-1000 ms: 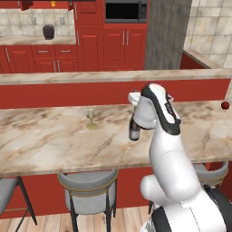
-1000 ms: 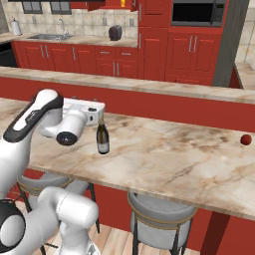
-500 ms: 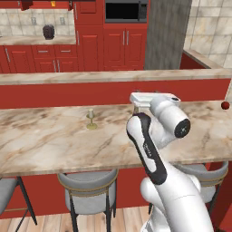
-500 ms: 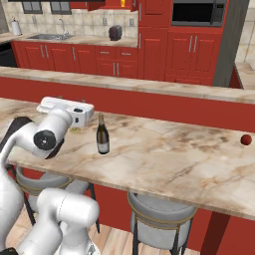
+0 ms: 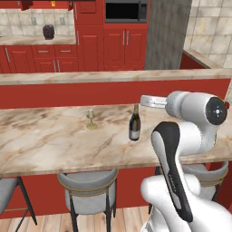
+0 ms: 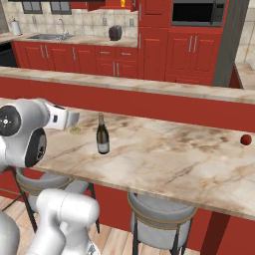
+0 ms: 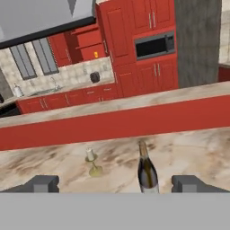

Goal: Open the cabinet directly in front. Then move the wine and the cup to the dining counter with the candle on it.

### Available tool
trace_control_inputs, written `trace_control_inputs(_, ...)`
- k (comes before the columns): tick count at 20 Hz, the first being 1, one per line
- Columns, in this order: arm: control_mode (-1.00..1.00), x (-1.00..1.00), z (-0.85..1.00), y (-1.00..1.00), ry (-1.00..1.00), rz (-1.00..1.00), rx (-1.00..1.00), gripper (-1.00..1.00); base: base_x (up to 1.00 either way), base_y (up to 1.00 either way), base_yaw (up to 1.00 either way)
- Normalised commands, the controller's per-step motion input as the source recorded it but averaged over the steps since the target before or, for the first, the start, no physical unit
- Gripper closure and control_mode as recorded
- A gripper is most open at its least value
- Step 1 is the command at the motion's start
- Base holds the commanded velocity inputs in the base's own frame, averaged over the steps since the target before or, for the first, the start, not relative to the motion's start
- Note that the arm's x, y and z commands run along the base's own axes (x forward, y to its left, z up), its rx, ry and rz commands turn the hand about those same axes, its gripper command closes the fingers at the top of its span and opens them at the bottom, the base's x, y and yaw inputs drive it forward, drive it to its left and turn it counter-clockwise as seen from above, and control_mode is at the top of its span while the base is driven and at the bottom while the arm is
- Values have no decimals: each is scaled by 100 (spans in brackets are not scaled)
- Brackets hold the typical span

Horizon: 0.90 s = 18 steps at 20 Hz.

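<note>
The candle [image 5: 91,118] stands on the counter [image 5: 41,145], toward its far edge, with the wine [image 5: 134,123] upright just to its right, apart from it. The jaws are spread wide and hold nothing; the bottle stands ahead, out beyond the fingertips. The bottle looks delivered, so I judge the step in hand is backing the hand straight away without brushing it. The cup [image 7: 95,55] sits far off on the open cabinet [image 7: 85,38] shelf. A red ball [image 6: 245,140] lies near the right end, and stools [image 5: 88,183] stand below the near edge.
</note>
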Motion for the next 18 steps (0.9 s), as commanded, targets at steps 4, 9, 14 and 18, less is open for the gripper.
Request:
trace_control_inputs(4,-100,-100,-7,0,22,8,0,-100,0,0,0)
trace_control_inputs(9,-100,-38,-7,0,1,1,-1,-100,0,0,0)
trace_control_inputs(14,-100,0,0,0,0,0,0,-100,0,0,0)
trace_control_inputs(18,-100,0,0,0,0,0,0,-100,0,0,0)
